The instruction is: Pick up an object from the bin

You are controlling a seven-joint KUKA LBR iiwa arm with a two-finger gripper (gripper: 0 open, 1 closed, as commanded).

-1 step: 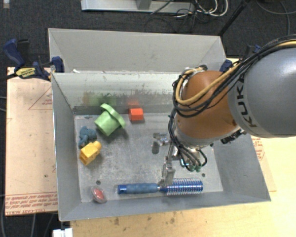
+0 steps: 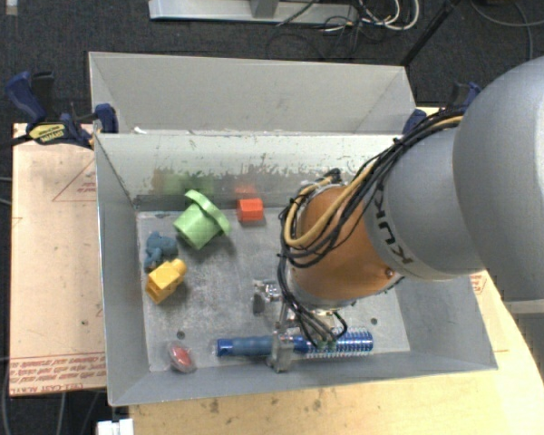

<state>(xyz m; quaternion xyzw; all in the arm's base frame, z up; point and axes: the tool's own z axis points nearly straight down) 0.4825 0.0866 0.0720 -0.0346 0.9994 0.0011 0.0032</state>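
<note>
At the lower centre of the frame my tool [image 2: 281,355] is down at the floor of the bin [image 2: 118,270], right over the middle of a long blue brush-like thing [image 2: 243,346]. That thing lies flat along the bin's lower wall, with a smooth blue handle to the left of the tool and a ribbed blue-and-white part to its right. I cannot tell whether the tool is wide or narrow, nor whether it grips. At lower left sits a small reddish lump [image 2: 181,359]. Higher up on the left come a yellow block [image 2: 165,279], a grey-blue piece [image 2: 157,246], a green cylinder [image 2: 199,222] and, farthest, an orange cube [image 2: 250,209].
</note>
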